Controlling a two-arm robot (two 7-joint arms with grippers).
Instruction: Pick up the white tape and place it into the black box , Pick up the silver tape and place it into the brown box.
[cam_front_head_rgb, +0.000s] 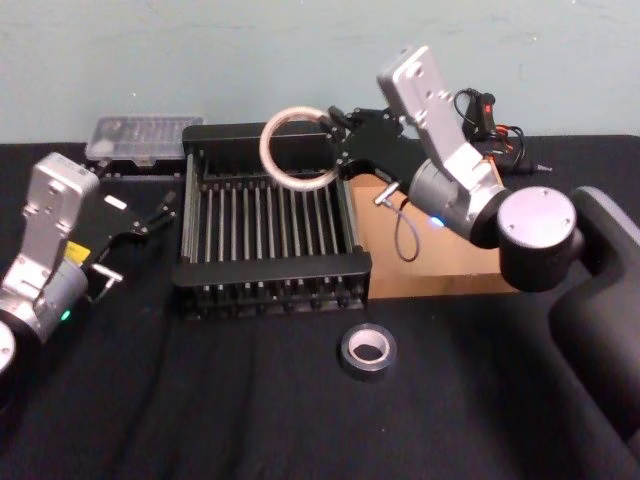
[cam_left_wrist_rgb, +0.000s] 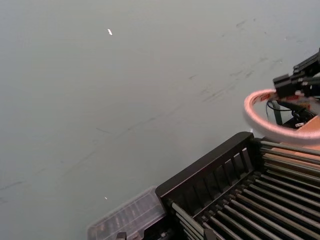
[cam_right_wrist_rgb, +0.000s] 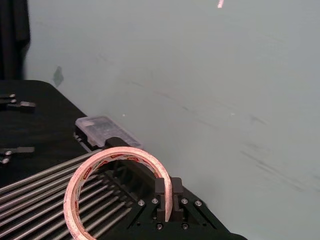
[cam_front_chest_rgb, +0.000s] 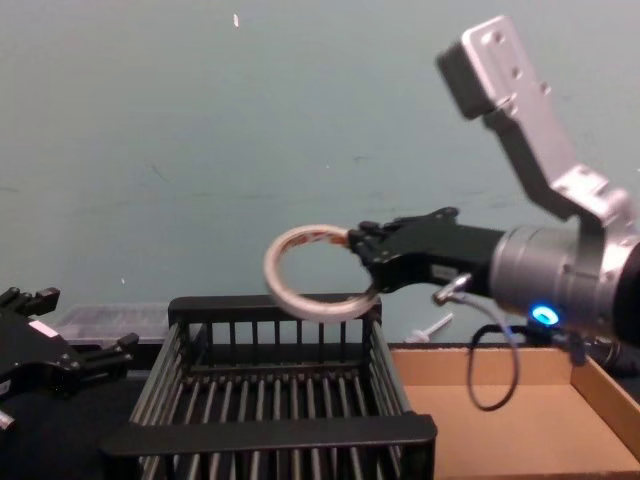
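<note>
Halfway at best, probably less: neither roll boxed yet. Right gripper (cam_front_head_rgb: 338, 135) clamped on the rim of the white tape (cam_front_head_rgb: 297, 149), held up in the air over the far right corner of the black box (cam_front_head_rgb: 270, 278), not touching the slats. Looks ready to drop, but not let go yet.

Silver tape (cam_front_head_rgb: 366, 351) lying flat on the black cloth, well below and nearer than the right gripper, just off the crate's near right corner. Untouched, so that whole second half left to do. Brown box (cam_front_head_rgb: 440, 262) directly under the right arm, nothing in it.

Left gripper (cam_front_head_rgb: 128, 226) parked off to the crate's left, fingers spread, holding nothing.

Textures: white roll thin, wide, opaque, red print round the core; silver one chunkier, dull grey, pale core. Crate hard metal bars with thick flat rims; tray plain matte cardboard, low walls.
</note>
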